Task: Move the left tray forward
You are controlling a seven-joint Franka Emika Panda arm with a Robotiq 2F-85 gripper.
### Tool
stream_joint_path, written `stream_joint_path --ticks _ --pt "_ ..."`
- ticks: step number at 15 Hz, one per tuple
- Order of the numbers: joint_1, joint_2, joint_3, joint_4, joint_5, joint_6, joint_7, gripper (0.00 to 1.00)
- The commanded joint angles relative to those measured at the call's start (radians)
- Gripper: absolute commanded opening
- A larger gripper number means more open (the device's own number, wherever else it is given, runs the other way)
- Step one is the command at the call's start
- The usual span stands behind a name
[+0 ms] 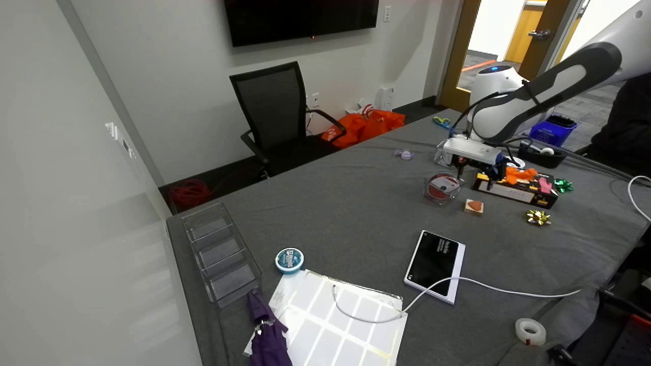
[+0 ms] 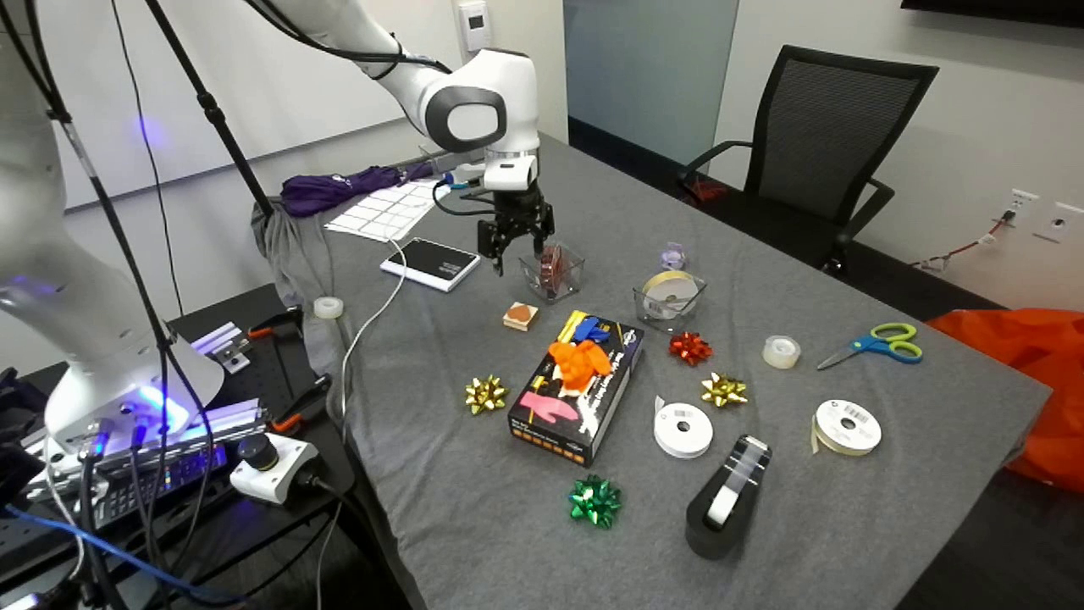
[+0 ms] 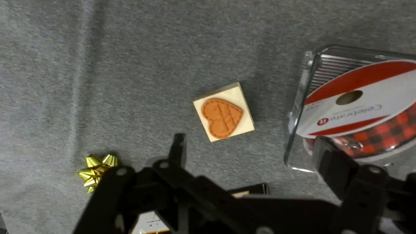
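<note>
The heart block (image 3: 224,112) and black box (image 2: 577,394) neighbour the red-spool tray (image 2: 573,273).

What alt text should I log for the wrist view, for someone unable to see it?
An open black end effector shows along the bottom, partly hiding a clear tray at right that holds a red-and-white ribbon spool. Near centre, a pale block with an orange heart rests on grey cloth; a gold bow lies at lower left.
</note>
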Motion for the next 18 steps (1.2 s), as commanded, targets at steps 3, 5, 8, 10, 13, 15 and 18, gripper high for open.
stream_joint_path --ticks 3,5,8,10,13,15,18 --pt "-0.001 0.006 0.033 -0.053 0.052 0.034 -0.059 1.0" --pt "-0.003 0.017 0.054 -0.05 0.094 0.037 -0.072 1.0" --pt "-0.002 0.029 0.075 -0.04 0.152 0.055 -0.083 1.0" --pt "-0.005 0.028 0.087 -0.04 0.187 0.065 -0.094 1.0" --pt "-0.003 0.035 0.09 -0.048 0.217 0.103 -0.104 1.0" --pt "0.001 0.033 0.088 -0.057 0.232 0.158 -0.102 1.0" --pt "0.007 0.033 0.084 -0.066 0.239 0.211 -0.096 1.0"
